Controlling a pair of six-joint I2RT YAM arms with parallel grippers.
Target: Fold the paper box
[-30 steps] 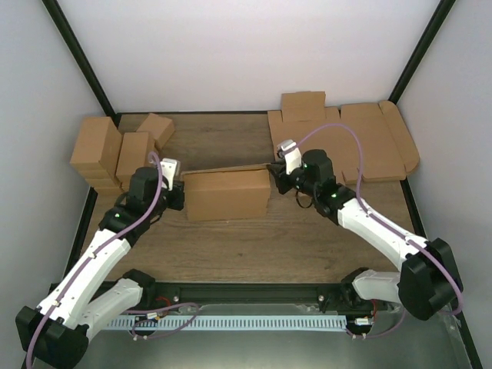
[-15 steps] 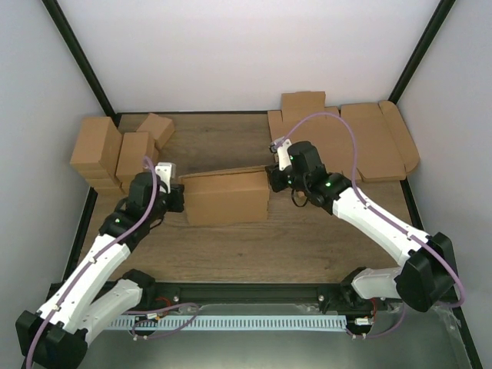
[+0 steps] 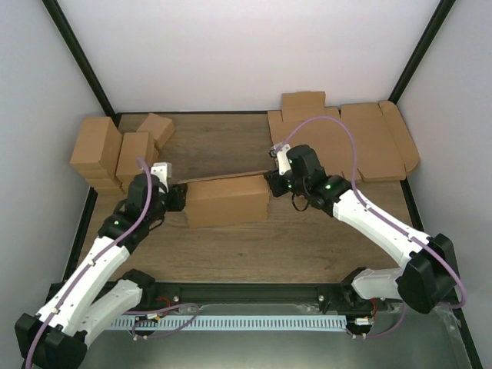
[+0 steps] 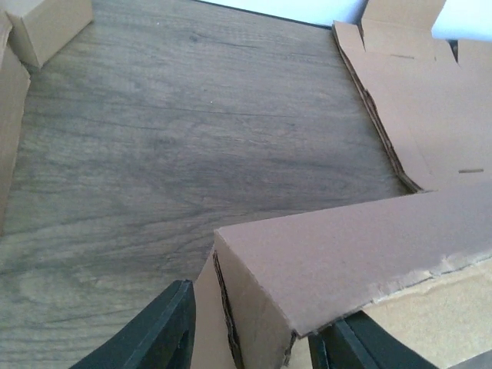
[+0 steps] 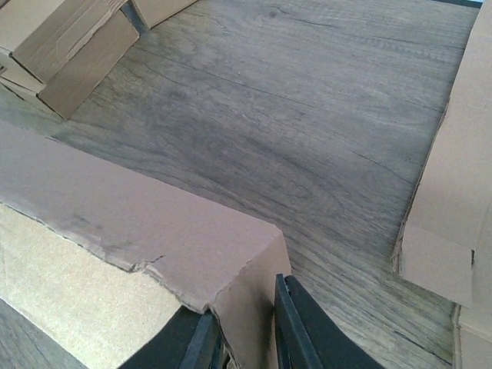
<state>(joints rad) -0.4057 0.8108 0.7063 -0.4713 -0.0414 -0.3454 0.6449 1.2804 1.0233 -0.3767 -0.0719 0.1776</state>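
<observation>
**A:** Top cam first. Where's the paper box (image 3: pixel 227 201)?

**B:** Mid-bench (image 3: pixel 231 257), btwn the two arms, long side facing the bases. A thin flap runs along its rear edge, slanting up to the right. L fingers (image 3: pixel 175 198) are at its left end, R fingers (image 3: pixel 271 183) at its right rear corner.

**A:** Other stuff?

**B:** Small cartons (image 3: pixel 115 150) piled rear left, apart from the box. Flat card sheets (image 3: pixel 346 142) stacked rear right, just behind the R arm.

**A:** L wrist cam?

**B:** L fingers (image 4: pixel 154 338) are apart, one on each side of the paper box's (image 4: pixel 346 254) end wall at a corner. There's a gap on both sides, so they aren't gripping it. Beyond is bare bench (image 4: pixel 154 154), w/ the flat card sheets (image 4: pixel 430 115) top right and a small carton (image 4: pixel 46 27) top left.

**A:** R wrist cam?

**B:** R fingers (image 5: pixel 304 338) straddle the paper box's (image 5: pixel 138 223) corner wall. They sit slightly apart around the card, so they aren't clamped on it. The card edge there looks rough and nicked. Bench (image 5: pixel 307 115) is beyond, small cartons (image 5: pixel 69 54) top left, sheet edge (image 5: pixel 453 192) on the right.
</observation>
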